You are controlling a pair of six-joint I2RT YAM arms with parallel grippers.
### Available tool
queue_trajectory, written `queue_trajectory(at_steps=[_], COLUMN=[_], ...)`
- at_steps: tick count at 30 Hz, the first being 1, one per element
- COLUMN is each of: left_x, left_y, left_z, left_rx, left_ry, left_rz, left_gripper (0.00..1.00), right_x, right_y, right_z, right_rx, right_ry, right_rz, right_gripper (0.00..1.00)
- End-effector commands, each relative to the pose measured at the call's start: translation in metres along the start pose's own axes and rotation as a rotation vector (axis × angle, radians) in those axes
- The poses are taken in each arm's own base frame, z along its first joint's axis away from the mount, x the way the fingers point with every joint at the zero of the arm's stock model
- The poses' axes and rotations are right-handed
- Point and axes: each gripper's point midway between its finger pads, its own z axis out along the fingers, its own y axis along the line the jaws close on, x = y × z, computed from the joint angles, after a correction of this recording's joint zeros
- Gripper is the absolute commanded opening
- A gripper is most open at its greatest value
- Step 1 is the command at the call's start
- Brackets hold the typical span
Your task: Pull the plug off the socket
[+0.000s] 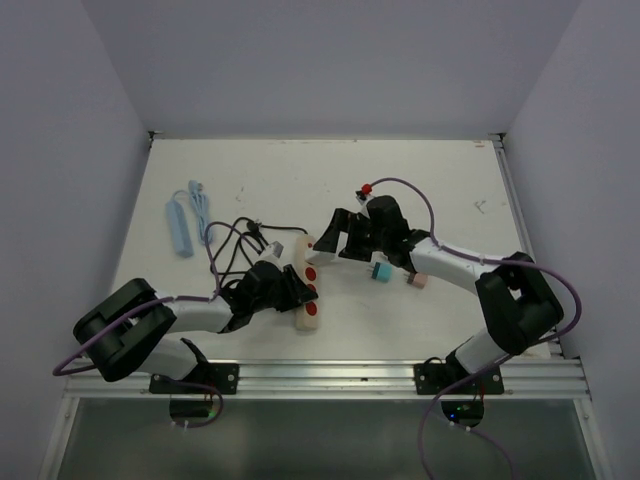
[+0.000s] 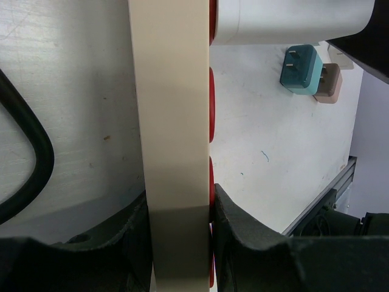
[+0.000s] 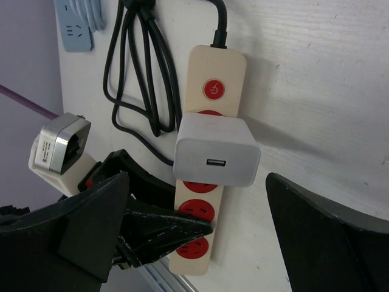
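Surface: white table (image 1: 420, 180), scuffed, a few pen marks. Plain pale walls (image 1: 330, 60) box it in on three sides, and an aluminium rail (image 1: 330, 375) runs along the near edge.

Socket (image 1: 309, 290) (the long beige strip) lies left of table centre, roughly end-on to the arms. Its black cord (image 1: 235, 240) loops off the far end. The plug (image 3: 217, 152), a white USB charger block, is seated in the strip just below the red switch.

Left gripper (image 2: 179, 213) is pinching the socket through its thickness toward the near end, one finger on the outlet face and the other on the back.

Right gripper (image 3: 199, 174) has its jaws spread wide, one each side of the plug, with clear gaps. It touches nothing.

Loose items: a teal adapter (image 1: 381, 271) and a pink adapter (image 1: 418, 281) lie side by side on the table under the right arm. A light blue power strip (image 1: 178, 228) sits well apart at far left.

View differences:
- Top external: the only one with the whole layout and both arms. The plug is mostly hidden by the right gripper.
- Left wrist: strip seen edge-on, so the clamp contact is clear. Socket faces aren't visible. Both adapters show beyond it, prongs pointing sideways on the teal one.
- Right wrist: the only clear look at the plug face, its USB port and the red outlets below it.
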Motion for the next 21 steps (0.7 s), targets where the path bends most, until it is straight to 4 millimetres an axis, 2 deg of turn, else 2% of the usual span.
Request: queue_trajectory(at_steps=[1,7,11,17,20,21], left_x=[0.031,0.031,0.032,0.031,0.030,0.029], left_y=[0.054,0.054,0.055,0.053,0.053,0.053], left_z=[-0.007,-0.007,-0.006,-0.005,-0.006,-0.006], left_rx=[-0.171,-0.169,-0.170,-0.164,-0.163,-0.165], left_ry=[0.110,0.112,0.115,0.113,0.106,0.103], left_rz=[0.061,0.060,0.063,0.065,0.065,0.066], left_gripper=[0.00,0.00,0.00,0.00,0.06,0.09], right_x=[-0.016,-0.013,-0.012,-0.007,-0.004,-0.004], right_y=[0.022,0.016,0.012,0.010,0.010,0.010], right_z=[0.008,0.023,0.030,0.038,0.038,0.038], right_rx=[-0.054,-0.027,-0.016,-0.015,-0.019,-0.019], right_ry=[-0.037,-0.022,-0.013,0.008,0.019,0.021], right_rz=[-0.019,-0.022,-0.021,-0.017,-0.013,-0.010], right_gripper=[0.99,0.99,0.94,0.79,0.70,0.65])
